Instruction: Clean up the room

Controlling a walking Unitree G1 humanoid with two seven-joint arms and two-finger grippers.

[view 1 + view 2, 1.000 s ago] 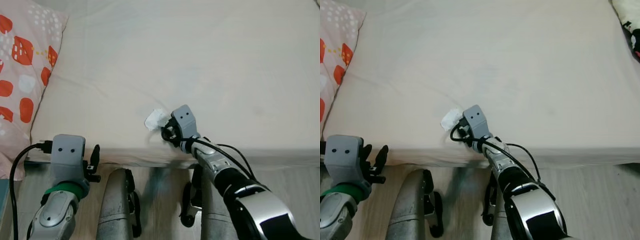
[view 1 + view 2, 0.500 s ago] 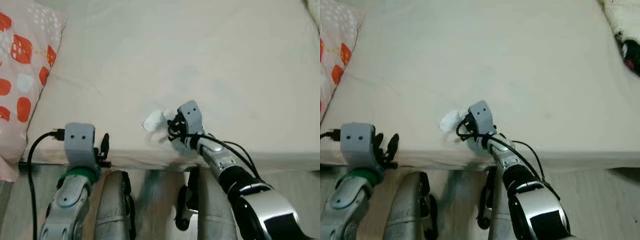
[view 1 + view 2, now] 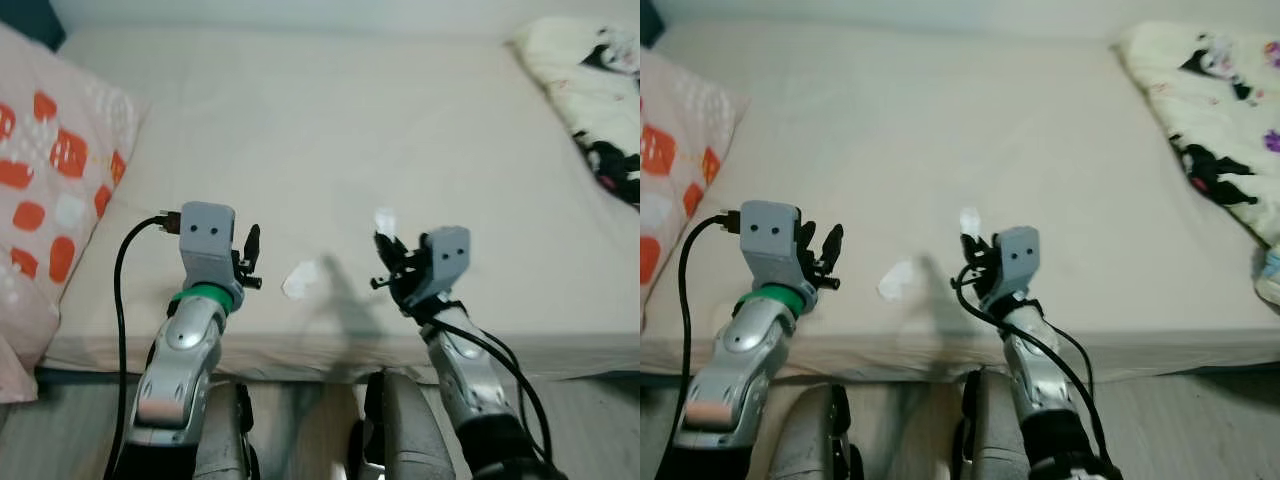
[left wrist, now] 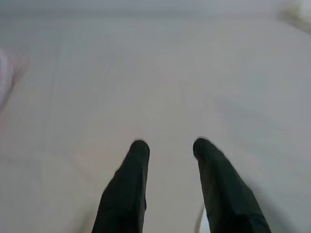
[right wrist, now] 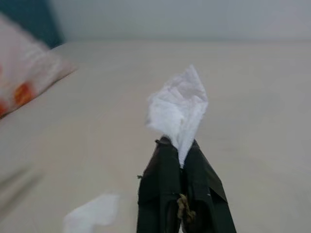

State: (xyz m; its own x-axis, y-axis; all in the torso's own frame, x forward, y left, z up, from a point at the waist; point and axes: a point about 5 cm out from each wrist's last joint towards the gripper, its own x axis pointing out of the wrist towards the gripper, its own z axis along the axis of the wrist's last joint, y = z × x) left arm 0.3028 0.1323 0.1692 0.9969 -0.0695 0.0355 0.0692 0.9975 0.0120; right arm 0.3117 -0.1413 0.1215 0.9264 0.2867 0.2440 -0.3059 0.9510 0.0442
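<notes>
Held tissue (image 5: pixel 177 109): I see crumpled white paper, pinched upright above the bed (image 3: pixel 400 120).
Second tissue (image 3: pixel 299 280): lying flat near the bed's front edge.

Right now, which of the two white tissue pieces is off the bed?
The crumpled tissue pinched in the right gripper, held above the bed. The other tissue piece lies on the sheet between the arms.

Bed (image 3: pixel 330 120): pillow (image 3: pixel 50 190) on its left side, blanket (image 3: pixel 1210 130) on right, tissue scrap (image 3: pixel 299 280) near front edge, approx. centre.
</notes>
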